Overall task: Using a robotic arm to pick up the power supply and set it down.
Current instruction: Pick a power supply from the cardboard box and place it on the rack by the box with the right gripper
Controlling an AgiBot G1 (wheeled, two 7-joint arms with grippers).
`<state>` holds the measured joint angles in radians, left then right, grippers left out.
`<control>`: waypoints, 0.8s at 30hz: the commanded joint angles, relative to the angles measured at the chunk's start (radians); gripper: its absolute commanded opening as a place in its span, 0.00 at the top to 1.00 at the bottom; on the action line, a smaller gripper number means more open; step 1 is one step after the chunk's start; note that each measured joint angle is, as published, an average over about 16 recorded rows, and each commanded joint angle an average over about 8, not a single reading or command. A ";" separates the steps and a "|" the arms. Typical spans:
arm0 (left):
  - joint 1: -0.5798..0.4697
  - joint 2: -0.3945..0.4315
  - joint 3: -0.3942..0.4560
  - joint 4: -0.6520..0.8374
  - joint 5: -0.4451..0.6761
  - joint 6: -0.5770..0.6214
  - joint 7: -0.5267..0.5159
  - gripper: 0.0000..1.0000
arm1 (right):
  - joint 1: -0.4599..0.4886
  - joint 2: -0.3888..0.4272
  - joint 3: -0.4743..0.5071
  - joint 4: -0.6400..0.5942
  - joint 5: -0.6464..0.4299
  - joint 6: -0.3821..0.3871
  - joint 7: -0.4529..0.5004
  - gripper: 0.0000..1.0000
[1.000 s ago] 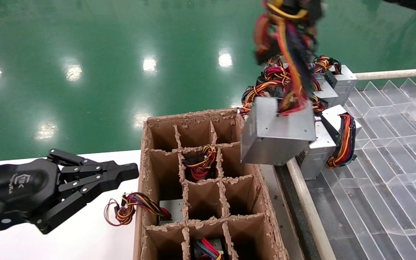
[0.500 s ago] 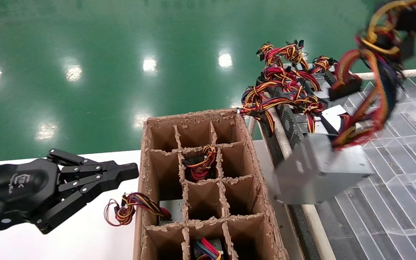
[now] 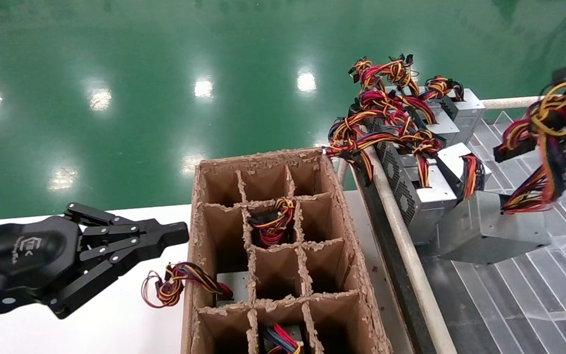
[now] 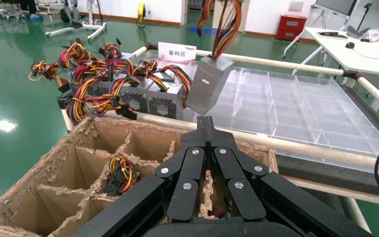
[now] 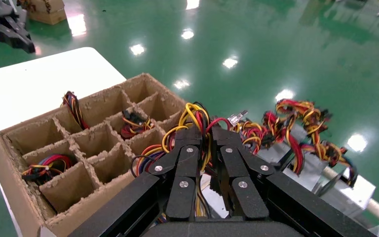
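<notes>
Cardboard box (image 3: 283, 255) with its paper dividers sits nearest, several cells holding wired units. Beside it, over the white table (image 3: 91, 324), the left gripper (image 3: 177, 233) is parked with its tips pressed together on nothing.

Farther right, the power supply (image 3: 494, 226) hangs tilted over the clear tray (image 3: 533, 290), just beside the row of units (image 3: 425, 191) on the rail. It dangles by its wires (image 3: 543, 147), which the right gripper (image 5: 207, 136) pinches between its fingers.

Risk, as I judge it: the box may swing and knock a neighbouring unit, or the wires may slip free and drop it.

A pink sign (image 4: 176, 51) carries Chinese characters; the left gripper bears a small white logo, unreadable.
</notes>
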<state>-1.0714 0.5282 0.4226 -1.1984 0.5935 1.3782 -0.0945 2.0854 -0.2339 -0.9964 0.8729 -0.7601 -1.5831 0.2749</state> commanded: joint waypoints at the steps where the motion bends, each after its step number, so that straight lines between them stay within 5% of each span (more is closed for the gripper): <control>1: 0.000 0.000 0.000 0.000 0.000 0.000 0.000 1.00 | -0.010 -0.006 -0.013 -0.026 0.001 0.000 -0.020 1.00; 24: 0.000 0.000 0.000 0.000 0.000 0.000 0.000 1.00 | -0.056 -0.146 -0.091 -0.279 0.037 0.029 -0.141 1.00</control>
<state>-1.0714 0.5282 0.4226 -1.1984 0.5935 1.3782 -0.0945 2.0325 -0.3751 -1.0866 0.5997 -0.7230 -1.5546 0.1455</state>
